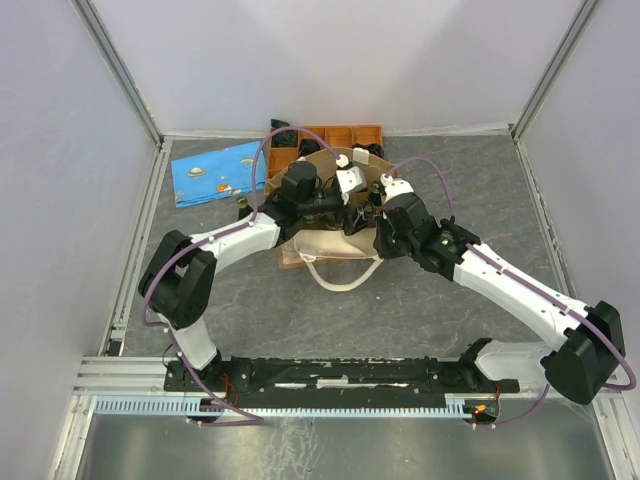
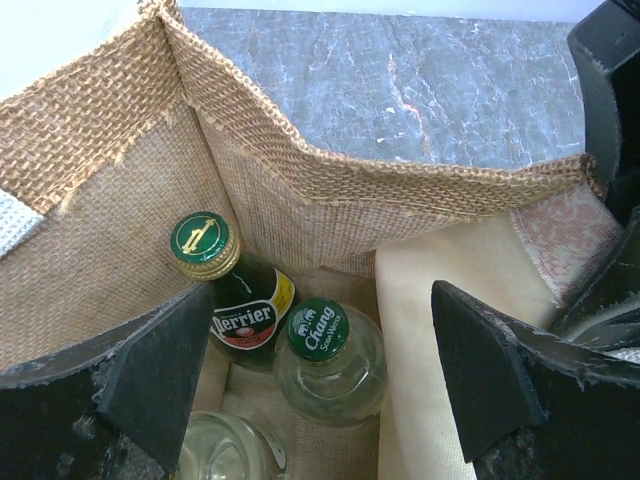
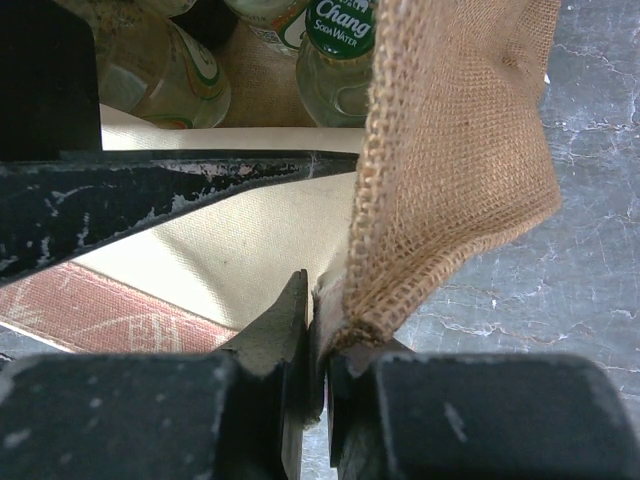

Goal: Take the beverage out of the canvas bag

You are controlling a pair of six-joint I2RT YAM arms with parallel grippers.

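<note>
The left gripper [image 2: 320, 385] hangs spread wide over the Chang bottle [image 2: 325, 350], with the Perrier [image 2: 245, 310] at its 10 o'clock, both inside the bag [image 2: 300, 170]. The right gripper [image 3: 318, 300] pinches the bag's rim. The bottles are crowded, so the fingers may catch two, or perhaps snag the liner [image 2: 440, 300].

Grey marbled tabletop [image 1: 420, 320]; plain white walls [image 1: 330, 60] on three sides; aluminium corner posts [image 1: 120, 70]; even light
</note>
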